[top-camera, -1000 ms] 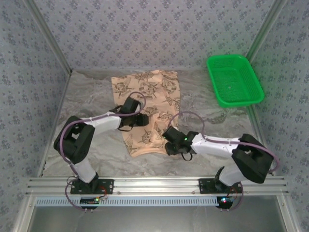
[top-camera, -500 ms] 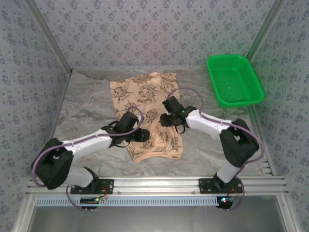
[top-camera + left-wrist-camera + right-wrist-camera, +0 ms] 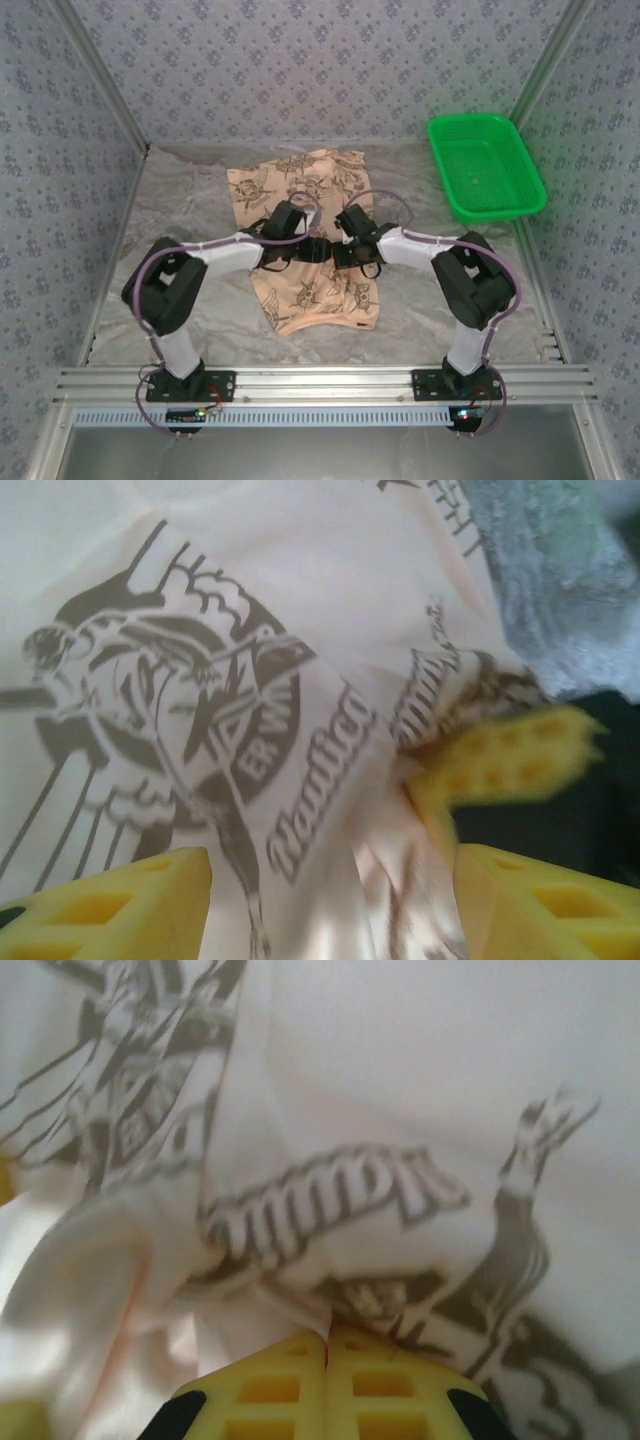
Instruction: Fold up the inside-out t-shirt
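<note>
The inside-out t-shirt lies lengthwise in the middle of the table, peach-tan with dark brown emblems, its near hem toward the arms. Both grippers meet over its middle. My left gripper stands open, and in the left wrist view its yellow fingers straddle a raised ridge of the t-shirt without clamping it. My right gripper faces it from the right. In the right wrist view, that gripper has its pads pressed together on a pinched fold of the t-shirt. One right fingertip shows in the left wrist view, with cloth bunched against it.
A green plastic basket sits at the back right. The table is covered with wrinkled grey cloth. Patterned walls close in the left, right and back sides. An aluminium rail runs along the near edge at the arm bases.
The right gripper swung in to the shirt's middle and closed on a fold. The left gripper moved from the near left part of the shirt to the centre, and its jaws widened.
</note>
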